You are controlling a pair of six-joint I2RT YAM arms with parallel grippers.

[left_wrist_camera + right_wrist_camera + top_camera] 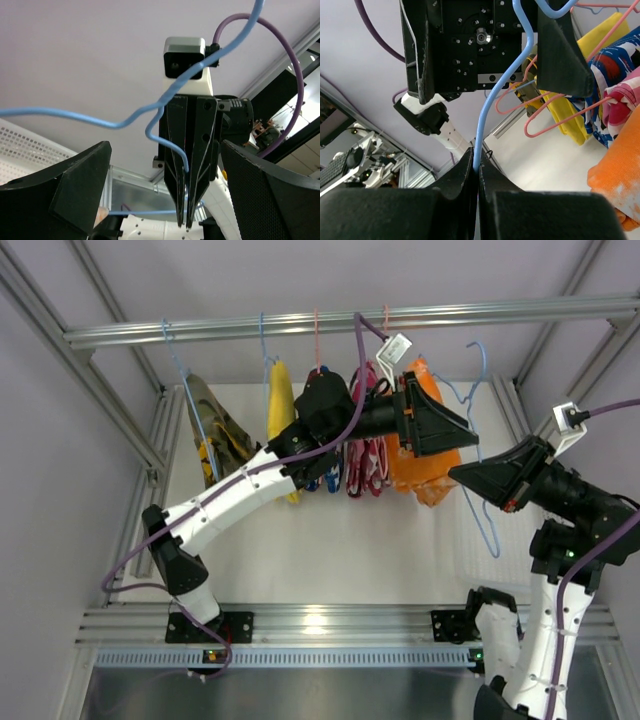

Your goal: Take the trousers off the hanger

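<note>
The light-blue wire hanger [487, 502] hangs at the right, its hook just below the rail. My right gripper [454, 473] is shut on its wire, and the right wrist view shows the hanger [492, 105] pinched between the right gripper's [476, 159] fingertips. The orange trousers [428, 465] hang bunched left of the hanger. I cannot tell whether they still lie over its wire. My left gripper [462, 430] stands wide open at the trousers' upper right. In the left wrist view the hanger [100, 120] and the shut right gripper [184, 224] sit between the left gripper's [166, 145] spread fingers.
A metal rail [300, 328] crosses the back with more hangers on it. They carry a camouflage garment [215, 430], a yellow one [282, 400] and red-and-blue patterned ones [355, 455]. Pink hangers [555, 107] hang close to the left gripper [502, 75]. Frame posts stand on both sides.
</note>
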